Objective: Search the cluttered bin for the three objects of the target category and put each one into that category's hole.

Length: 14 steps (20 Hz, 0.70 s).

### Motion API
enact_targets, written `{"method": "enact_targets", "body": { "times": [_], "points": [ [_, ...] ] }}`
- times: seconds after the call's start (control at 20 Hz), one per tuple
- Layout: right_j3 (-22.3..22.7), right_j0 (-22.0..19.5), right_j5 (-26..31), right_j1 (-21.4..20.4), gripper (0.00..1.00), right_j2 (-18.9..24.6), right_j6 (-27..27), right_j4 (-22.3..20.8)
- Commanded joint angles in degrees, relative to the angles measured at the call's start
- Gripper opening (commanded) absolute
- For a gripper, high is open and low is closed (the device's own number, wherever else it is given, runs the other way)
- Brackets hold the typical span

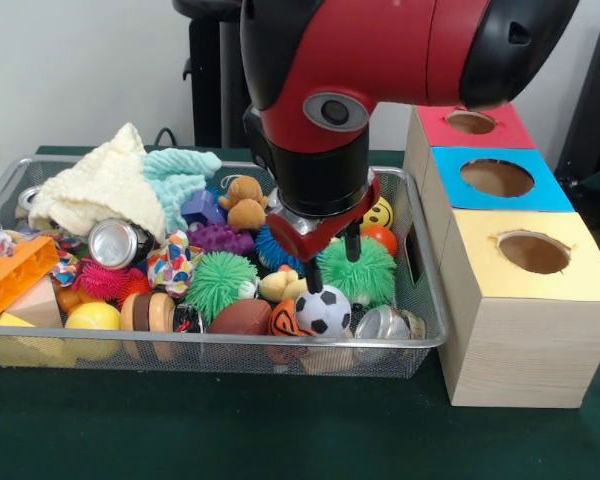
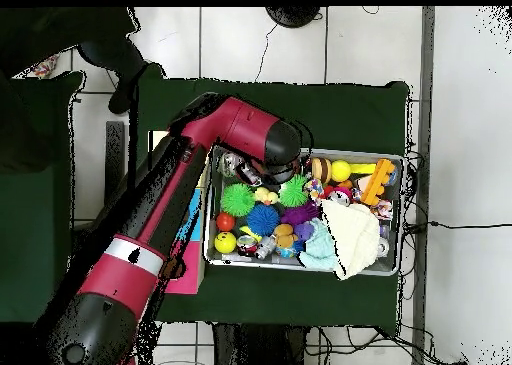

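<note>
Overhead, the red and black arm (image 2: 150,241) reaches across the green desk (image 1: 230,430) and bends down into the bin (image 1: 425,300), a wide wire basket packed with toys. At the bin's right in the front view stand 3 pale wooden boxes in a row, touching one another: yellow-topped nearest the camera, blue-topped in the middle, red-topped farthest. The hole (image 1: 471,122) sits round in the red top, well apart from the arm's tip.

Inside the bin, a cream knitted cloth (image 1: 105,190) is heaped at the far left corner with a pale blue fuzzy cloth (image 1: 178,175) beside it. A green spiky ball (image 1: 220,283) lies mid-bin, and a second green spiky ball (image 1: 365,275) lies right of it. Near the front rim lie a brown football (image 1: 242,317), a yellow ball (image 1: 93,317) and a small soccer ball (image 1: 323,310).

The hand (image 1: 330,268) hangs low over the soccer ball, its 2 dark fingers (image 1: 352,243) apart and holding nothing, their tips just above the ball and beside the right green spiky ball.
</note>
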Motion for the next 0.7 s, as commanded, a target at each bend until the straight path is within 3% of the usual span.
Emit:
{"method": "enact_targets", "body": {
  "times": [0.05, 0.5, 0.7],
  "points": [
    [-5.0, -0.9, -1.7, 5.0, 1.0, -0.3, 3.6, -4.6],
    [-6.1, -1.8, -5.5, 6.3, 1.0, -1.0, 4.8, -8.4],
    [-5.7, -2.4, -4.6, 5.3, 1.0, 0.5, 3.9, -7.7]
  ]
}}
